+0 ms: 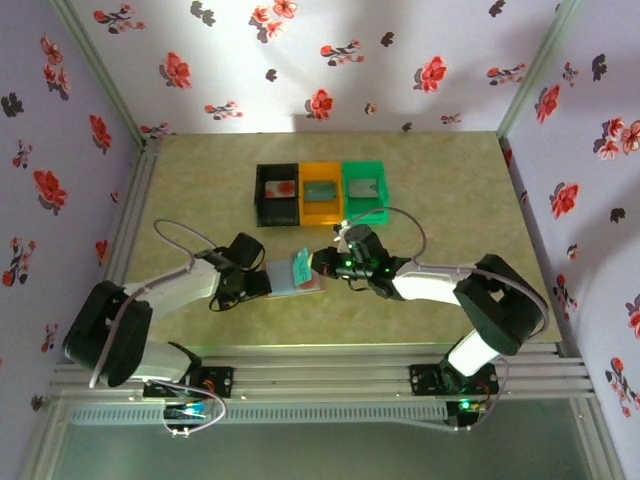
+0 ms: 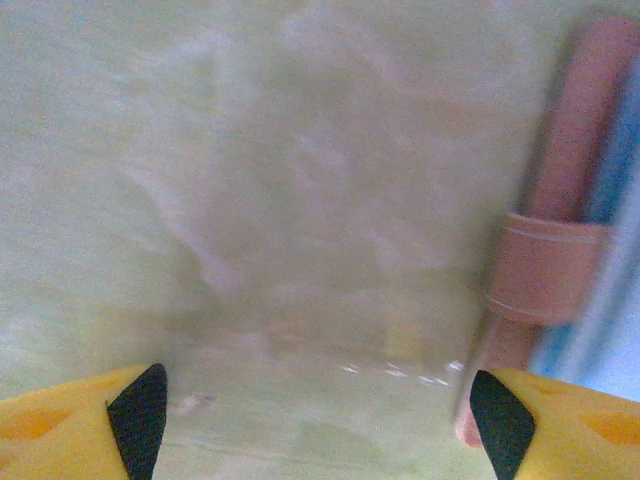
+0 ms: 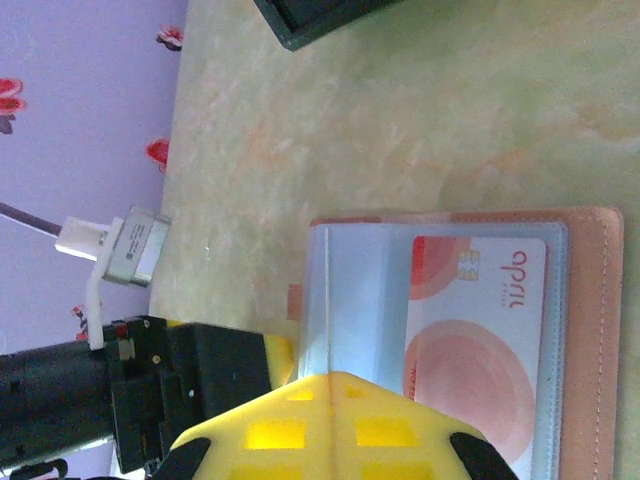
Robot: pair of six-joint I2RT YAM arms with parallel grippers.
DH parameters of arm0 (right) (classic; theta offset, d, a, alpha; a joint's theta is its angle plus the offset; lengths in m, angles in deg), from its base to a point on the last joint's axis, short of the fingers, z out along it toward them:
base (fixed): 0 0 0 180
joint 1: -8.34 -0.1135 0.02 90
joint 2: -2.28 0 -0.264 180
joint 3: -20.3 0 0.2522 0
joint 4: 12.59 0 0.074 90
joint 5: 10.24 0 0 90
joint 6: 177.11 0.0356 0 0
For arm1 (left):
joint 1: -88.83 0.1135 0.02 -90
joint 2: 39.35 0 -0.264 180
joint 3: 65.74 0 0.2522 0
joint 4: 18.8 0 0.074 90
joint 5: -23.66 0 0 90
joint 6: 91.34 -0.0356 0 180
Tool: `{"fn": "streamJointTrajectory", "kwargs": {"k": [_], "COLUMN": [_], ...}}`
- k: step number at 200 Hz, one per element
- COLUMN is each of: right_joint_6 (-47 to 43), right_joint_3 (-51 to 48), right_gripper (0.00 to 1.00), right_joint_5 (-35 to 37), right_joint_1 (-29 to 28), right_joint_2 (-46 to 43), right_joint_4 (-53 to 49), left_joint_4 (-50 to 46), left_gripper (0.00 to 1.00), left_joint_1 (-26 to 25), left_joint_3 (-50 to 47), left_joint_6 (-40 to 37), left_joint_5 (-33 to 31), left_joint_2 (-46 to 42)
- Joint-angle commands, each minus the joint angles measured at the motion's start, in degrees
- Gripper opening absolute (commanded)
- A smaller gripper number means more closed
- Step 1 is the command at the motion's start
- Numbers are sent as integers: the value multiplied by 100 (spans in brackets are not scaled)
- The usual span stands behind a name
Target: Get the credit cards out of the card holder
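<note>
From above, the card holder [image 1: 290, 281] is lying open on the surface [image 1: 200, 180] between left gripper [image 1: 262, 280] and right gripper [image 1: 325, 263]; at left wrist, jaws are standing open beside its soft edge; at right wrist, closed jaws are pinching a thin, teal credit card [image 3: 480, 340], seen edge-on above the holder.

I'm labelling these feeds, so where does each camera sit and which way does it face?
Top external: above and behind the bases, looking down on the table; both arms meet at the card holder.
Left wrist: on the left arm, low, facing the tabletop through the open left gripper; holder's edge at right.
Right wrist: looks past the shut right gripper at the open holder's red-and-white card.
Shared: every view catches the holder.
</note>
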Motion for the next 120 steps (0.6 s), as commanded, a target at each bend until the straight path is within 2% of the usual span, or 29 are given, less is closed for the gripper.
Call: {"fn": "streamJointTrajectory", "kwargs": {"k": [1,55,120], "right_joint_6": [-47,318,901], "right_joint_3": [-136,-350,-584], "right_gripper": [0,0,0], "right_joint_5": [-40,-272,-493], "right_joint_1": [78,234,322], "right_joint_2": [-215,-428,-560], "right_joint_4": [17,503,1366], "left_joint_4": [1077,1904,3919], "left_gripper": [83,85,85], "left_joint_1": [-122,-107,-105], "left_joint_3": [-196,-631,-1345], "left_joint_6": [-65,131,959], "left_joint_5": [1643,1854,2286], "left_joint_2": [-350,-1443,-1729]}}
